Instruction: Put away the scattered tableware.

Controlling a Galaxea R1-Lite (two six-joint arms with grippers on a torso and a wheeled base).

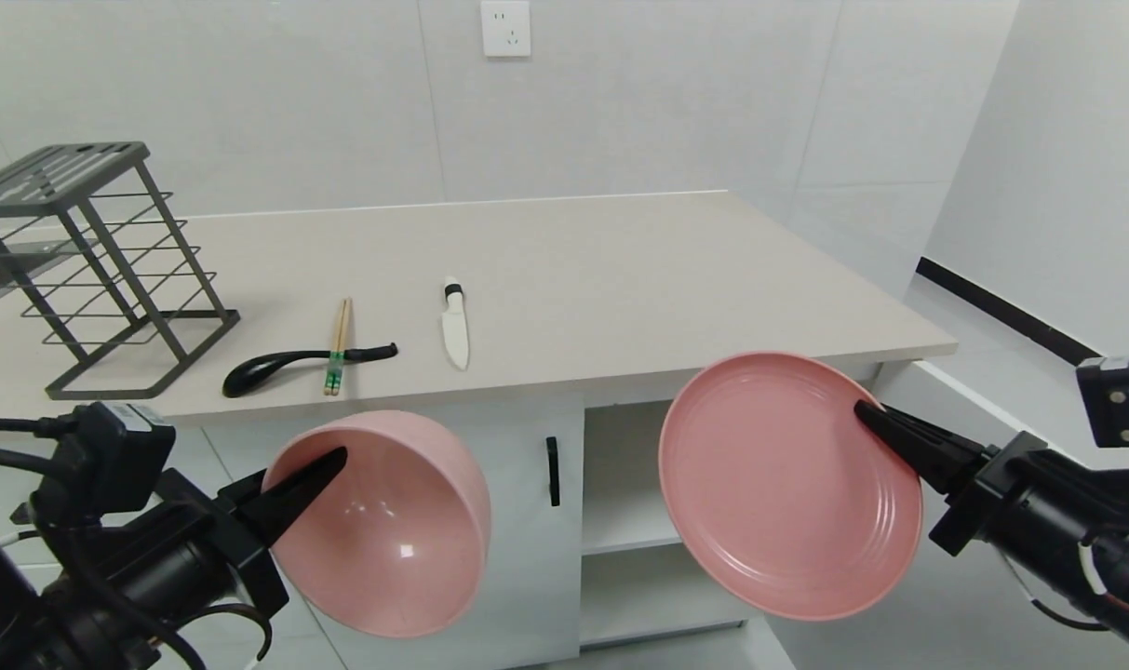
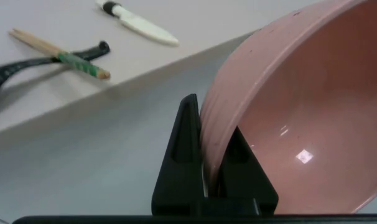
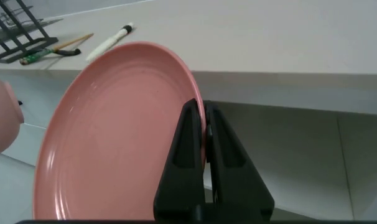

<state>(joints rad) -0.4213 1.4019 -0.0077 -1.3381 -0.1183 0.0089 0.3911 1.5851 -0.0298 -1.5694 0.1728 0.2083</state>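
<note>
Lower left, the pink bowl [image 1: 387, 530] hangs tilted, its rim clamped by the left gripper [image 1: 339, 456]. Lower right, the right gripper [image 1: 864, 409] pinches the pink plate [image 1: 778, 484] at its rim. Above, chopsticks [image 1: 338, 346] cross a black spoon [image 1: 275, 363] on the counter [image 1: 620, 270].

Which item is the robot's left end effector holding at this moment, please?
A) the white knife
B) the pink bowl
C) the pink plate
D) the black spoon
B: the left end effector is clamped on the rim of the pink bowl, while the right end effector grips the pink plate; the black spoon and white knife lie on the counter.
</note>
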